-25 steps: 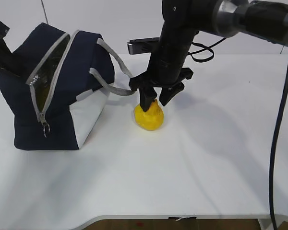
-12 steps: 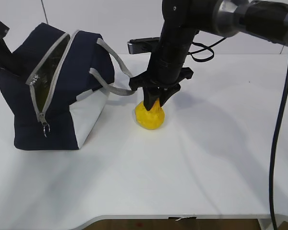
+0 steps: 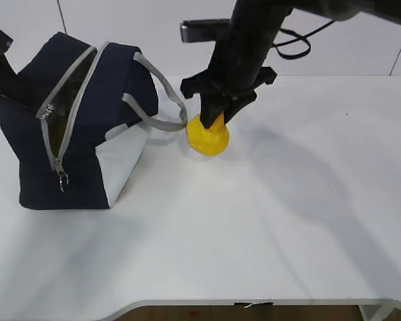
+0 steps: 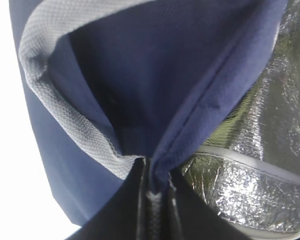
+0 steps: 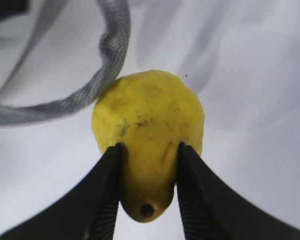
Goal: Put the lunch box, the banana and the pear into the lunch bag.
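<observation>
My right gripper (image 3: 212, 120) (image 5: 149, 165) is shut on the narrow top of the yellow pear (image 3: 208, 137) (image 5: 149, 120), which hangs just above the table beside a grey handle (image 5: 107, 65) of the lunch bag. The navy lunch bag (image 3: 80, 127) stands at the left with its zipper open. My left gripper (image 4: 152, 190) is shut on the bag's navy rim (image 4: 190, 135), next to the silver lining (image 4: 260, 150). The left arm (image 3: 0, 67) reaches in from the far left edge. The lunch box and the banana are out of view.
The white table (image 3: 267, 227) stretches to the right and front of the bag. The bag's grey webbing handle hangs toward the pear. A zipper ring pull (image 3: 63, 179) dangles on the bag's front. A dark device (image 3: 204, 30) is mounted on the right arm's wrist.
The right gripper closed on the pear's top and lifted it off the table, slightly back and toward the bag's handle. The left gripper and the bag stayed still.
</observation>
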Robot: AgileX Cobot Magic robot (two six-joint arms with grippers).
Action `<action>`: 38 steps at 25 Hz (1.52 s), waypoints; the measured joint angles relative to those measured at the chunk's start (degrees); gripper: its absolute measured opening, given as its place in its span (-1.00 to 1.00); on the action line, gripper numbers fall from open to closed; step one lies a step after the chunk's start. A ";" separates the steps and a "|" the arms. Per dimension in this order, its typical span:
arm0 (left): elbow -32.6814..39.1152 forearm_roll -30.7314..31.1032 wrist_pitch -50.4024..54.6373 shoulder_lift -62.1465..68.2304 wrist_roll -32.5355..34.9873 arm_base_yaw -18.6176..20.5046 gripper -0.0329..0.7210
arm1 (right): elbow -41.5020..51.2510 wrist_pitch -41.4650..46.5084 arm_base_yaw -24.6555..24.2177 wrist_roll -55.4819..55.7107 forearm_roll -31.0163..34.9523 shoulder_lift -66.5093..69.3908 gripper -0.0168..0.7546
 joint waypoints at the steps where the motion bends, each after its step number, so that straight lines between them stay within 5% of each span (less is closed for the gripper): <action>1: 0.00 0.00 0.00 0.00 0.00 0.00 -0.87 | 0.00 0.00 0.00 0.14 0.00 -1.36 -0.24; 7: 0.00 0.00 0.00 0.00 0.00 0.00 -0.87 | -0.11 0.35 0.00 1.09 2.95 -9.02 -0.25; 16: 0.00 -3.28 0.35 0.00 0.00 0.00 -0.87 | -1.24 -1.10 0.09 -9.53 35.90 -8.51 -0.25; 19: 0.00 -6.07 0.61 0.00 0.32 0.22 -0.87 | -1.27 -2.53 0.09 -13.29 41.81 -5.80 -0.25; 34: 0.00 -10.68 0.97 0.00 0.65 0.22 -0.87 | -4.53 -12.47 0.09 -17.52 51.52 4.74 -0.24; 38: 0.00 -10.68 0.97 0.00 0.65 0.22 -0.87 | -4.61 -12.46 0.09 -17.92 51.77 5.18 -0.10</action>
